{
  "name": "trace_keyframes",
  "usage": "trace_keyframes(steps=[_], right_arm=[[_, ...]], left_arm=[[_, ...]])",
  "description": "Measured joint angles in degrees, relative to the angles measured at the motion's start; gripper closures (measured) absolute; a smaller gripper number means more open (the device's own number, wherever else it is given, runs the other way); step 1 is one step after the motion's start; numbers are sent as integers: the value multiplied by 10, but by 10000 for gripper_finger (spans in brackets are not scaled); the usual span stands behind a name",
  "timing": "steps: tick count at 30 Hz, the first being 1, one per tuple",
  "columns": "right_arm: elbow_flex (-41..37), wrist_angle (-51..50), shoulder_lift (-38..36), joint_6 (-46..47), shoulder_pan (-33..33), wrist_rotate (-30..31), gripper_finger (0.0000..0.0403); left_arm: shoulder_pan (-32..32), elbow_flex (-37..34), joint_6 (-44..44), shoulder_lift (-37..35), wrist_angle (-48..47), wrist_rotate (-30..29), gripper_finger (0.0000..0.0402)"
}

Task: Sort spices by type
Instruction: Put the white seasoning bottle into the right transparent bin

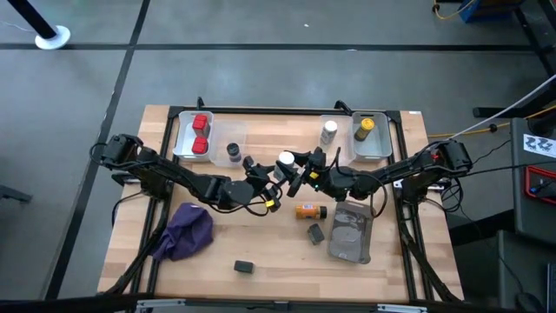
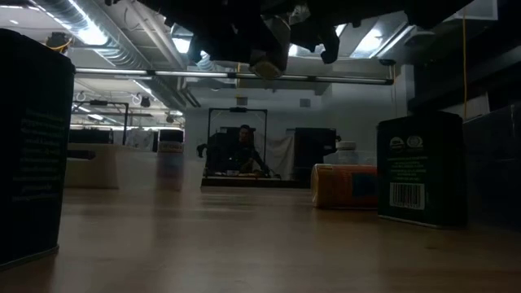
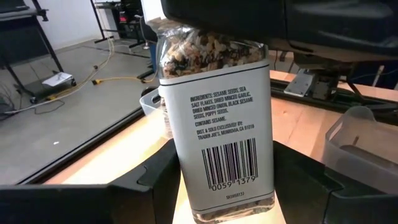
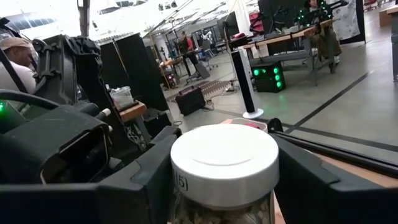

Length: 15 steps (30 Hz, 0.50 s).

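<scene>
Room: open lab hall, concrete floor; wooden table (image 1: 261,243) with clear trays along the far edge.
Item: white-capped bottle (image 1: 285,161) of seed mix, above table centre, lifted clear of the wood, between both arms.
Left gripper (image 1: 271,178): fingers clamped on the bottle's lower body.
Right gripper (image 1: 300,169): fingers (image 4: 311,180) flank the cap (image 4: 224,163); whether they press it, cannot tell.
Handling (judged): rigid clear body, smooth label so likely slippery, light to moderate; flat sides give the surest hold, the cap may turn.
Axis: long axis roughly upright, across the left fingers, cap toward the right gripper.
Others: orange bottle (image 1: 308,210), grey pouch (image 1: 352,233), purple cloth (image 1: 187,230).
</scene>
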Motion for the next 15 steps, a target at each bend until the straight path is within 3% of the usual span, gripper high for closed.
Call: trace_keyframes(steps=[9,15], right_arm=[[0,-4,0,2,0,11,188],[0,-10,0,-32,1,48,188]], left_arm=[[0,0,-10,0,-9,8,182],[-8,1,48,-12,-9,18,164]])
